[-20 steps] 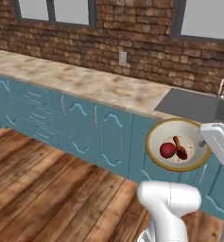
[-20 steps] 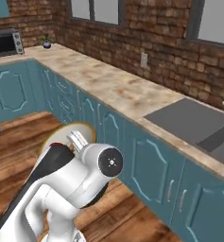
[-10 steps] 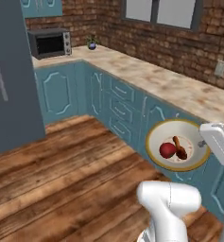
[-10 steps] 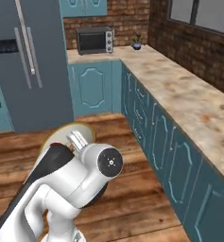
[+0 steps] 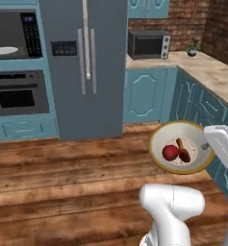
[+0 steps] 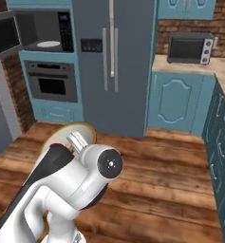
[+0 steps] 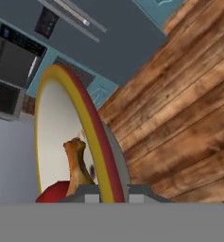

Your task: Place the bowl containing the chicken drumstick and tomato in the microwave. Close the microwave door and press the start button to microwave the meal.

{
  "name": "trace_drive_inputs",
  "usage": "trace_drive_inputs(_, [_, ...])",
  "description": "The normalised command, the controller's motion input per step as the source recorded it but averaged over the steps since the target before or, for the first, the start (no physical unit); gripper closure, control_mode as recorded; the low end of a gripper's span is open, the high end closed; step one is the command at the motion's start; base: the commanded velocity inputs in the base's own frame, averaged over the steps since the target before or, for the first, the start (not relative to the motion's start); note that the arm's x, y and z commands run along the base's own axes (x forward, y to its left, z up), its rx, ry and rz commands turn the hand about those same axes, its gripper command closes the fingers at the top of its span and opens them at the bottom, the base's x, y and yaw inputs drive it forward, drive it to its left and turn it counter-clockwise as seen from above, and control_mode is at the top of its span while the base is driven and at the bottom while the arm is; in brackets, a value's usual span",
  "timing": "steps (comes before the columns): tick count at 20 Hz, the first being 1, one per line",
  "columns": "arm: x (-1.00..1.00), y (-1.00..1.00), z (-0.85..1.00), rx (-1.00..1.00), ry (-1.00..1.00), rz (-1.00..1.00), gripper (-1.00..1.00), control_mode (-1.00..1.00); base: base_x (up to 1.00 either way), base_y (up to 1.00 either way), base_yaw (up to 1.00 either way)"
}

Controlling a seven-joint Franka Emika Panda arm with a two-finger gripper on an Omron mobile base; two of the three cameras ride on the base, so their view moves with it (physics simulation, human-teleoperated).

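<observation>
The cream bowl [image 5: 159, 139] with a tan-gold rim hangs above the wood floor, tipped toward the camera. My gripper [image 5: 210, 144] is shut on its right rim. Inside lie the red tomato [image 5: 170, 152] and the brown chicken drumstick [image 5: 183, 151]. In the hand view the bowl [image 7: 87, 125] stands edge-on between my gripper's [image 7: 111, 194] tips, with the drumstick [image 7: 76, 163] and tomato [image 7: 53, 192] against its inner face. The microwave [image 6: 43, 29] sits built in at the upper left, cavity dark, white turntable [image 6: 48, 44] showing. The microwave door [image 6: 4, 36] is swung open to the left.
A grey oven [image 6: 51, 81] sits below the microwave, and a tall grey fridge [image 6: 113, 61] stands beside them. A small countertop oven [image 5: 148, 44] and a plant [image 5: 192, 48] rest on the stone counter [image 5: 216, 72] to the right. Teal cabinets [image 6: 173, 102] line the right side.
The whole picture has swung from the brick wall and sink counter to the fridge and microwave wall, so the camera has moved. The bowl stays gripped in the same place relative to the arm.
</observation>
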Motion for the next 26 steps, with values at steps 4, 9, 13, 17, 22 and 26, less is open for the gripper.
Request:
trace_drive_inputs(4, [0.00,0.00,0.00,0.00,0.00,0.00,1.00,1.00,0.91,0.00,0.67])
trace_drive_inputs(9, [0.00,0.00,0.00,0.00,0.00,0.00,1.00,1.00,1.00,0.00,0.57])
trace_drive_inputs(13, [0.00,0.00,0.00,0.00,0.00,0.00,1.00,1.00,1.00,0.02,0.40])
trace_drive_inputs(17, [0.00,0.00,0.00,0.00,0.00,0.00,1.00,1.00,1.00,0.00,0.31])
trace_drive_inputs(22, [0.00,0.00,0.00,0.00,0.00,0.00,1.00,1.00,1.00,0.00,0.21])
trace_drive_inputs(26, [0.00,0.00,0.00,0.00,0.00,0.00,1.00,1.00,1.00,0.00,0.09])
